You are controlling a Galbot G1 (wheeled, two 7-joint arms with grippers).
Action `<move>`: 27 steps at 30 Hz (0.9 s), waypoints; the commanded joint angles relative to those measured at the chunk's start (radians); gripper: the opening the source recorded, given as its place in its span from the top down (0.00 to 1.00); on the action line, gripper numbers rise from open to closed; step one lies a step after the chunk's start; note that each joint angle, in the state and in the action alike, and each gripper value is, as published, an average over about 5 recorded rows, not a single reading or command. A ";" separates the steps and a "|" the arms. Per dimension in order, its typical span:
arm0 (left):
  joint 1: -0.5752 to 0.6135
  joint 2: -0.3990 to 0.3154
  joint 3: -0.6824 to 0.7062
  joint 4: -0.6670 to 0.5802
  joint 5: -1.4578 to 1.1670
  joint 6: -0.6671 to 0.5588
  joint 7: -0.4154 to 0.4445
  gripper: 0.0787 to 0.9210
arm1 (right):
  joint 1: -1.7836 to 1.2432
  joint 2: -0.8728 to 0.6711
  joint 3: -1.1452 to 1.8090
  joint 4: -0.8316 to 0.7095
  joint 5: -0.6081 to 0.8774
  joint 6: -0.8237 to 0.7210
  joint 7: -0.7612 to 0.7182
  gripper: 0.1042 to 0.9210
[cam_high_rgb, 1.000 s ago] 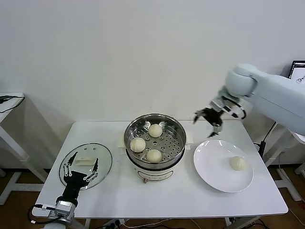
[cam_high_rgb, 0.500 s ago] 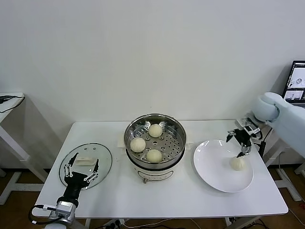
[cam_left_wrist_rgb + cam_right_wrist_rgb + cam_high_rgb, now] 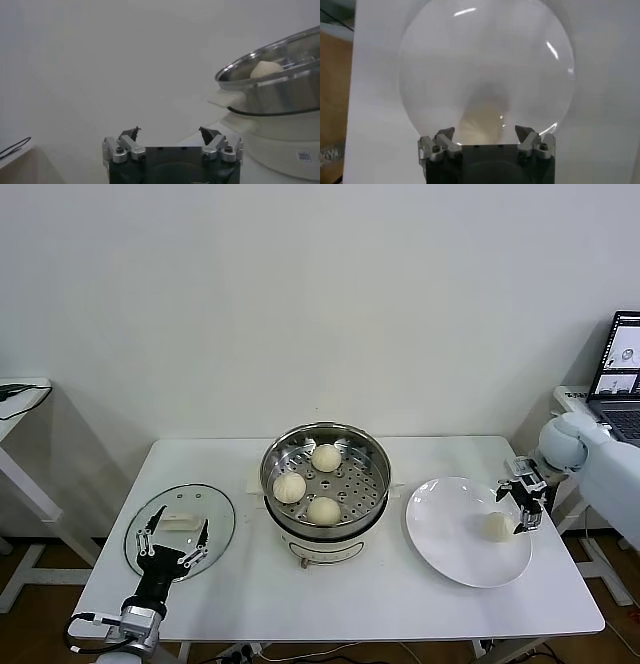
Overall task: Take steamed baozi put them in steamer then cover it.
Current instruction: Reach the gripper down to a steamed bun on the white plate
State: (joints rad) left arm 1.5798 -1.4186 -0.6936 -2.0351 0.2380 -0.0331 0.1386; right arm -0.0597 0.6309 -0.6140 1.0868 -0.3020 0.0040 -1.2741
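Right gripper (image 3: pixel 524 502) has jaws spread wide, gripping nothing, sitting at the right edge of the white plate (image 3: pixel 450 534) just beside the last baozi on the plate (image 3: pixel 497 526). Right wrist view looks down the plate (image 3: pixel 485 75) and shows the bun (image 3: pixel 479 126) as a pale blur right between the spread fingers (image 3: pixel 526 134), close to the gripper (image 3: pixel 485 134); contact cannot be told.

Left gripper (image 3: pixel 171 541) is parked well above the table's front-left corner, jaws also wide apart and empty, over the near edge of the glass cover (image 3: pixel 180 526), which lies flat on the white table (image 3: pixel 400 594) with its white handle (image 3: pixel 176 521) up.

Steamer (image 3: pixel 325 477) stands mid-table, uncovered, three baozi (image 3: pixel 289 486) on its perforated tray.

Left wrist view adds a side look: steel rim of the steamer (image 3: pixel 280 90), one bun (image 3: pixel 266 69) poking above it, and a small label (image 3: pixel 303 156) on the white base, unreadable. A laptop (image 3: pixel 622 374) sits at far right; its screen text is too small to read.
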 commanded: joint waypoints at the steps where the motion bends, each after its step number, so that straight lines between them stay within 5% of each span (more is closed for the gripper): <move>1: 0.000 0.000 -0.001 0.005 0.001 0.000 0.001 0.12 | -0.080 0.017 0.073 -0.037 -0.070 -0.009 0.032 0.12; 27: 0.000 -0.001 -0.002 0.013 0.003 -0.004 0.002 0.12 | -0.110 0.071 0.109 -0.074 -0.139 0.014 0.049 0.12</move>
State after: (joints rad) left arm 1.5800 -1.4199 -0.6955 -2.0223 0.2402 -0.0370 0.1405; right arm -0.1632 0.6957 -0.5155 1.0194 -0.4261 0.0158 -1.2270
